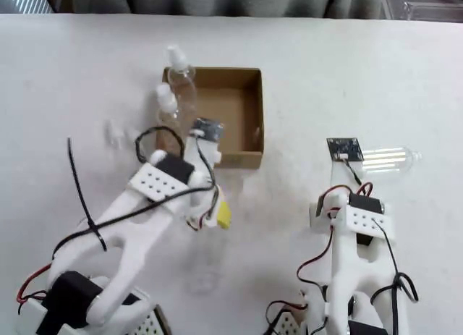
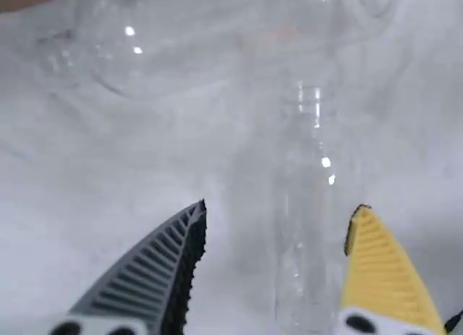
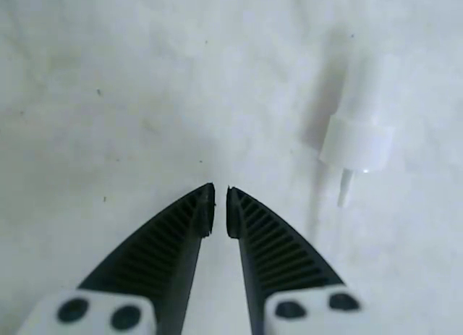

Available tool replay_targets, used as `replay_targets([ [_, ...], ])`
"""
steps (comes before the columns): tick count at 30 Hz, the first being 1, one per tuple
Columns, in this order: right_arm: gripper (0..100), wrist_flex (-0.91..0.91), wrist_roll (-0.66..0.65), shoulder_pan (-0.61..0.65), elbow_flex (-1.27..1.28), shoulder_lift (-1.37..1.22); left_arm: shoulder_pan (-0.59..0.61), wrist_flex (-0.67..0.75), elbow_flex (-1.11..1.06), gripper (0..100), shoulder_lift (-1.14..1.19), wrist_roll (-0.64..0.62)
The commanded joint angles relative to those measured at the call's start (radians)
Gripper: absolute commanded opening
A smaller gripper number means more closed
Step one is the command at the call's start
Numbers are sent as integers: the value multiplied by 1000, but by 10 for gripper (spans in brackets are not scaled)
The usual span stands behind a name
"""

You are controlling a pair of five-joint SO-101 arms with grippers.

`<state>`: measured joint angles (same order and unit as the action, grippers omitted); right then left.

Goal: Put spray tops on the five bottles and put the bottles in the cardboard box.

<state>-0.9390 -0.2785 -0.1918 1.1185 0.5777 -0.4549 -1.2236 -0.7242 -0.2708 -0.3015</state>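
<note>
My left gripper is open over the table, one finger grey and one yellow. A clear topless bottle lies between the fingers, closer to the yellow one. In the high view this bottle is a faint shape in front of the cardboard box, and the yellow finger shows beside the left arm. Two bottles with spray tops stand at the box's left wall. My right gripper is shut on nothing, low over the table. A white spray top lies just beyond it, off to one side.
Another clear bottle lies on the table to the right, beside the right arm's wrist board. Small white spray tops lie left of the box. Loose black cables hang from the left arm.
</note>
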Motion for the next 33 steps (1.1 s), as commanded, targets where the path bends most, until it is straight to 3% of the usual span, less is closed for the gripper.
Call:
replay_targets([
  [1,15,10,-11,-5,-6,25,-74,34,-5,303,-50,-6],
  [8,15,10,-12,-4,-6,25,-65,132,-26,307,-41,2],
  [14,15,10,-12,-4,-6,25,-61,218,-84,430,-41,-5],
  [19,15,10,-12,-1,-6,25,-27,270,-103,404,-38,-31],
  [28,15,10,-12,1,-6,25,1,245,35,404,259,-37],
  [33,15,10,-55,-5,-6,25,-2,196,75,400,280,-35],
])
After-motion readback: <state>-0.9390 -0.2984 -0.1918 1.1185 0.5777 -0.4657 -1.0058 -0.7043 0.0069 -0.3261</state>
